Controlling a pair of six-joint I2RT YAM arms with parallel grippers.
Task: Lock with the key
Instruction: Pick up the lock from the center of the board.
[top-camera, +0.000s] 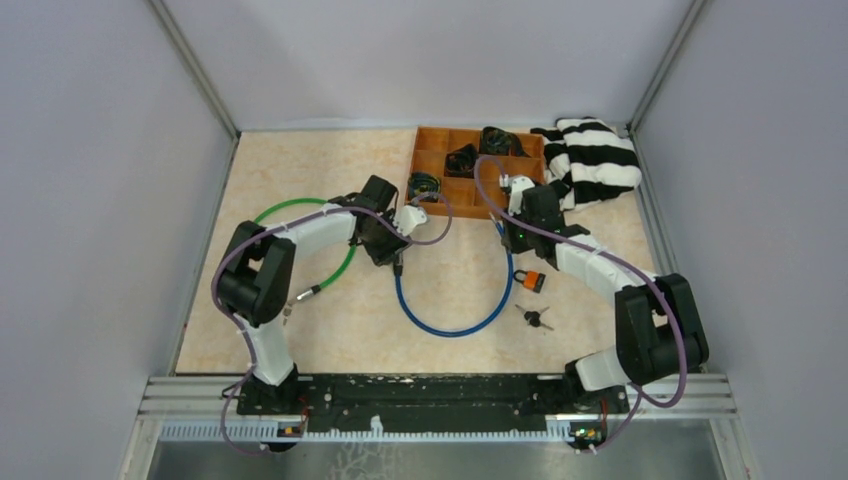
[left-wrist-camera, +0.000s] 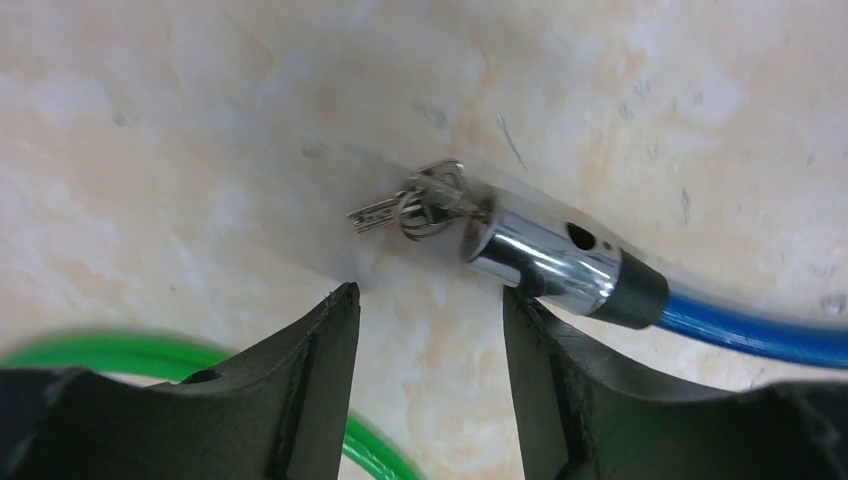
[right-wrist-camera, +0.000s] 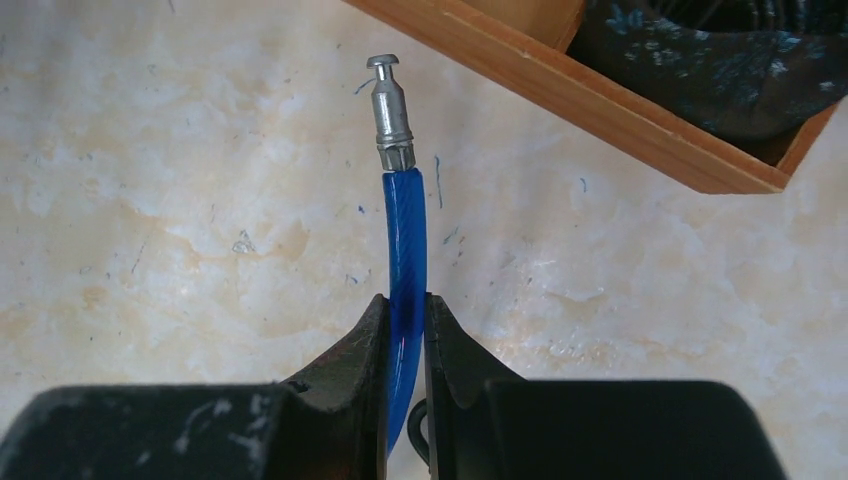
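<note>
My right gripper (right-wrist-camera: 405, 330) is clamped on the blue cable (right-wrist-camera: 405, 230) just behind its metal pin (right-wrist-camera: 392, 110), leaving the pin free to insert. My left gripper (left-wrist-camera: 430, 310) hangs open, holding nothing. The chrome lock barrel (left-wrist-camera: 545, 262) lies at its fingertips on the table (left-wrist-camera: 200, 120), with the key (left-wrist-camera: 400, 208) in its end.

The blue plastic-coated cable lock (top-camera: 450, 325) is lying in a U on the surface, unlocked. Its chrome cylindrical barrel (left-wrist-camera: 545, 262) is lying flat with small silver keys on a ring (left-wrist-camera: 415, 205) sitting at its end, while its grooved metal pin (right-wrist-camera: 390, 110) is staying well apart.
</note>
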